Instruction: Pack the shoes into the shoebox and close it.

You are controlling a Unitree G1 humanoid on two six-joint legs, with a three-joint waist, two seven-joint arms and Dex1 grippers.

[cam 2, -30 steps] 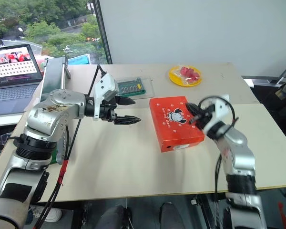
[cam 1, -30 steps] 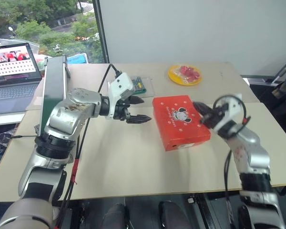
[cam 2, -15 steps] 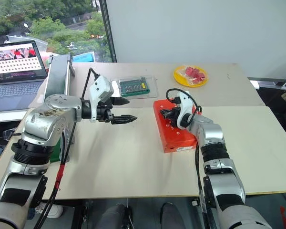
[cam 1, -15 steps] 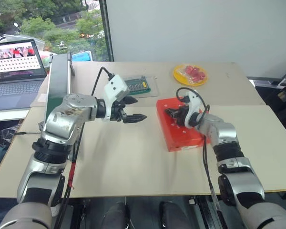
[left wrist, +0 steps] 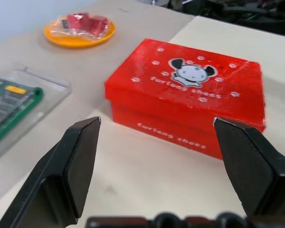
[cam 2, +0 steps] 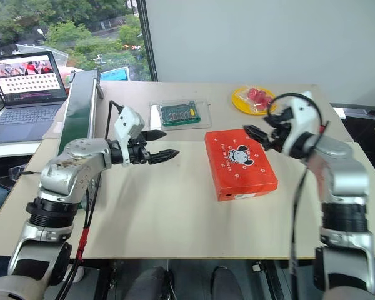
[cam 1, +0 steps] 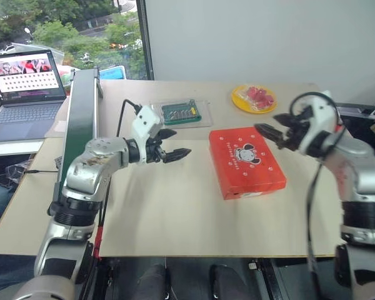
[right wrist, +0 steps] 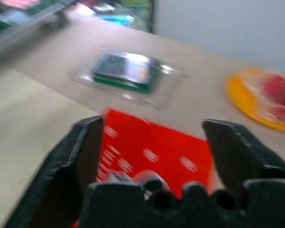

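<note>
We see the closed orange-red cardboard shoebox (cam 1: pixel 247 161) flat on the table, bare tabletop around its edges, left gripper (cam 1: pixel 175 145) wide beside it, right gripper (cam 1: pixel 270 133) wide above its far corner, both empty.

Bright, even daylight; the window (cam 1: pixel 69 31) at 10 o'clock in the head views looks like the source. Shadows soft, faint under the box (cam 1: pixel 247 161) and arms. No strong glare on the bench (cam 1: pixel 175 212). Head views sharp. Left wrist view crisp on the box, near fingers (left wrist: pixel 69 171) slightly soft. Right wrist view motion-blurred all over: box, tray (right wrist: pixel 126 71) and yellow plate (right wrist: pixel 263 99) smeared.
</note>
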